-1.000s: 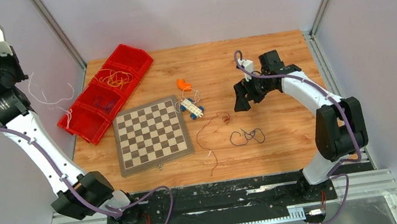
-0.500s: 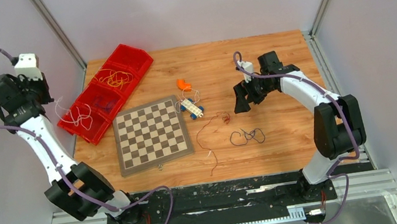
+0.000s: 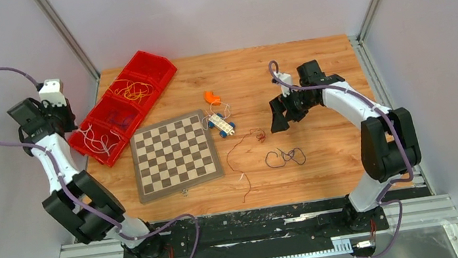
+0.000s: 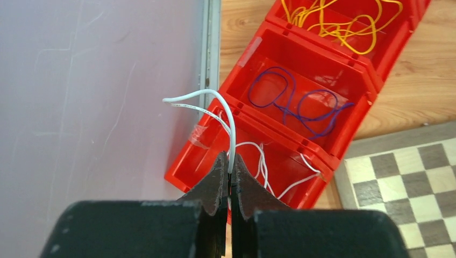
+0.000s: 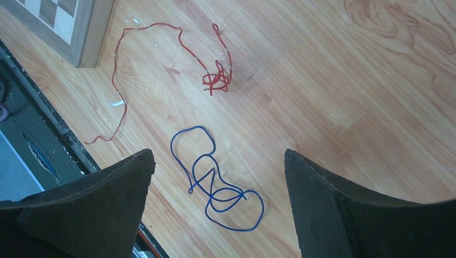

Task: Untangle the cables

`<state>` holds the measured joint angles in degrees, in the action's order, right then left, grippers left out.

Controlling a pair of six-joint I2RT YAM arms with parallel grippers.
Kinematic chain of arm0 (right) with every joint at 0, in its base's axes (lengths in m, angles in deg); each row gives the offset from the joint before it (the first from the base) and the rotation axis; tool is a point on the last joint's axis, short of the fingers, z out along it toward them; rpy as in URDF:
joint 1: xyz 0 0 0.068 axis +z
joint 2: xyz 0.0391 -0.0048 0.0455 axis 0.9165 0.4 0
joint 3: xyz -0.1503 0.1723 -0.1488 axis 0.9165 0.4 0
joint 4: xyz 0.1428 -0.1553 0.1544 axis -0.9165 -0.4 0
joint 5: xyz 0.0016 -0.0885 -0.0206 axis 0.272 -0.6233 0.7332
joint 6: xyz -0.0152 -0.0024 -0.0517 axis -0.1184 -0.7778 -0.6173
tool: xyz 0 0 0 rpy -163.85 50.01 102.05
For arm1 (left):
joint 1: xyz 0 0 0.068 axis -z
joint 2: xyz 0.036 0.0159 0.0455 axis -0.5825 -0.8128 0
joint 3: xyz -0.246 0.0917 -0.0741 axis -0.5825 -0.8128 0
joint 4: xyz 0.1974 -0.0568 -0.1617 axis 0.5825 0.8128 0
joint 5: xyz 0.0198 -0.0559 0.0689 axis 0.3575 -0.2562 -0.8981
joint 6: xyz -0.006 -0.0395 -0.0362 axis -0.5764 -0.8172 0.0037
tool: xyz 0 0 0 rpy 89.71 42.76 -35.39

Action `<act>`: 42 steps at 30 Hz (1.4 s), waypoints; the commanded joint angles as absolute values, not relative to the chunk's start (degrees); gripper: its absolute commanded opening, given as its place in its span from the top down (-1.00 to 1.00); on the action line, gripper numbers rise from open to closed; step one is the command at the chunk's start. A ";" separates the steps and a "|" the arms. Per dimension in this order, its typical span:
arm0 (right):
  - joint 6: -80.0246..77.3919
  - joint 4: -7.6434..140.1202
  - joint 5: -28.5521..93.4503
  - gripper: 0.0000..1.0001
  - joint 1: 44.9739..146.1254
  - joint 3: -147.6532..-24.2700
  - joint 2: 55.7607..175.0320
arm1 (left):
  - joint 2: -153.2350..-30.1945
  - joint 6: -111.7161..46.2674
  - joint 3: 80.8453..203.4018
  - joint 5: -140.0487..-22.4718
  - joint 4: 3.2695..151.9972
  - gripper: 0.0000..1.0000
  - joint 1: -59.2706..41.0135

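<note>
My left gripper [image 4: 229,161] is shut on a white cable [image 4: 218,102] above the near compartment of the red tray [image 4: 185,169]. The cable's loose end [image 3: 99,140] lies curled in that compartment. A purple cable [image 4: 301,105] lies in the next compartment and yellow-orange cables [image 4: 333,21] lie in the one beyond it. My right gripper [image 5: 218,153] is open and empty, hovering above the table. Below it lie a dark blue looped cable [image 5: 215,183] and a dark red cable [image 5: 215,80] with a knot. Both also show in the top view, the blue cable [image 3: 285,157] and the red cable [image 3: 243,147].
A chessboard [image 3: 175,154] lies left of centre, beside the red tray [image 3: 81,143]. A small blue-and-white toy [image 3: 221,125] with thin wire round it and an orange piece [image 3: 211,97] sit behind the red cable. The left wall stands close to my left gripper [image 3: 66,118].
My left arm has come down and to the right with the white cable, whose free end now lies in the tray's near compartment. The right arm has barely moved.
</note>
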<state>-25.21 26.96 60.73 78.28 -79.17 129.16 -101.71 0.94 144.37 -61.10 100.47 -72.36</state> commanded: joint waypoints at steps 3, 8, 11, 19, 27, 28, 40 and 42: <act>-25.84 25.62 61.47 -0.77 78.34 -82.02 130.48 | -104.10 1.92 147.65 -65.93 88.25 1.00 -72.23; -25.80 24.54 61.53 -0.77 78.35 -83.50 131.36 | -102.23 4.47 145.51 -67.43 78.81 1.00 -72.28; -25.67 23.95 61.62 -0.77 78.38 -84.04 132.06 | -100.91 5.91 142.70 -67.39 75.45 1.00 -72.26; -25.55 22.94 61.71 -0.76 78.36 -84.60 133.04 | -101.08 6.81 136.27 -59.82 79.45 1.00 -72.19; -27.21 21.76 60.64 -0.76 78.36 -83.90 132.59 | -106.15 6.16 134.90 -59.10 86.75 1.00 -72.27; -27.30 21.74 60.60 -0.76 78.37 -83.89 132.58 | -106.80 6.49 135.50 -59.83 87.55 1.00 -72.25; -27.58 20.44 60.73 -0.75 78.37 -85.37 133.98 | -116.30 5.36 139.16 -64.27 89.03 0.94 -72.00; -27.77 20.26 60.55 -0.75 78.37 -85.47 134.05 | -116.82 5.32 139.91 -65.35 89.62 0.82 -71.61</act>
<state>-26.52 20.81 60.60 78.28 -82.84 134.04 -115.64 5.97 136.34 -63.35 89.45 -72.21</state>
